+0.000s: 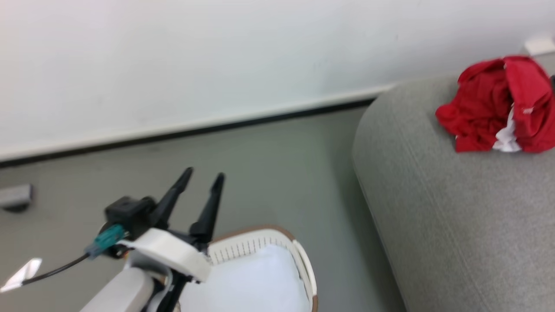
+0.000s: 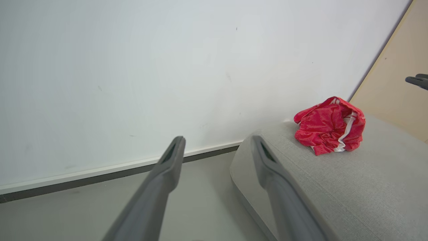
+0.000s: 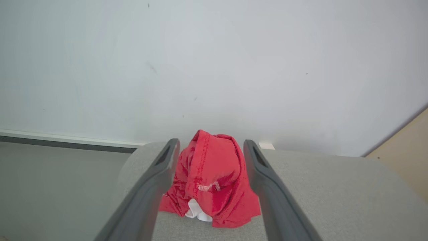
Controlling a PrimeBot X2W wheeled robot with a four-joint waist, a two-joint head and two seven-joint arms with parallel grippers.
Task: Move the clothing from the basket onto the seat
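Red fabric marks the clothing [image 1: 498, 104], bunched in a heap with white trim showing, lying on the far end of the light-grey seat [image 1: 455, 225] close to the white wall. In the right wrist view the right gripper [image 3: 210, 141] has its two fingers spread wide on either side of the heap, the garment between them and not pinched. The left gripper [image 1: 204, 175] hangs empty, its fingers parted, over the grey floor just beyond the basket [image 1: 303, 260], whose brown rim and holed wall show at the bottom of the head view with a pale cloth [image 1: 251, 281] lying inside. Nothing lies on the floor between basket and seat. The left wrist view adds a beige panel [image 2: 394, 83] leaning behind the seat and two dark fingertips at its right edge. The head view alone gives the small grey block [image 1: 15, 197] on the floor by the skirting.
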